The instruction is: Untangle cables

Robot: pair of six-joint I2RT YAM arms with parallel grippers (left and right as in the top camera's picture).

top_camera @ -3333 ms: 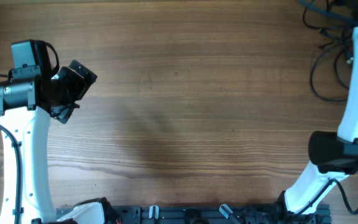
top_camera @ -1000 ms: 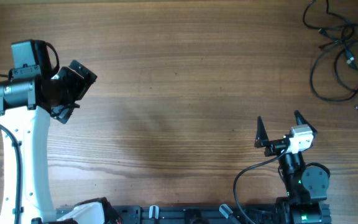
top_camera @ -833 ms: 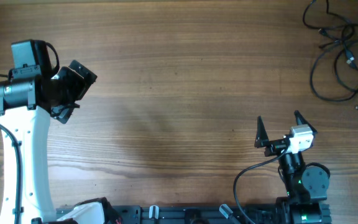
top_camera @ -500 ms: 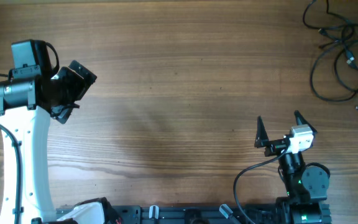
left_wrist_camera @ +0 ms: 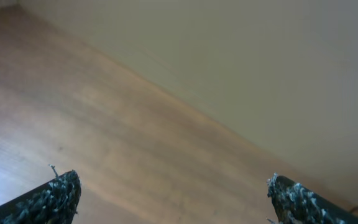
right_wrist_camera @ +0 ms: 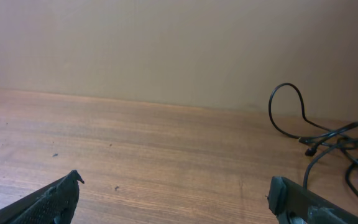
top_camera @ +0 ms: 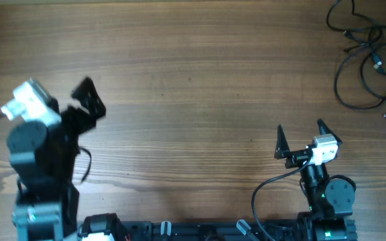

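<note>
Loosely looped cables (top_camera: 366,45) lie untouched at the table (top_camera: 193,80) corner

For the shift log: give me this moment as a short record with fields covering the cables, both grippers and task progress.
task items: cables, thin black cords in loose crossing loops
location: far right corner of the table
left arm: left gripper open, empty, over bare wood on the left side, far from the cables
right arm: right gripper open, empty, near the front edge, facing the cables, not touching them
progress: untangling not yet begun
</note>
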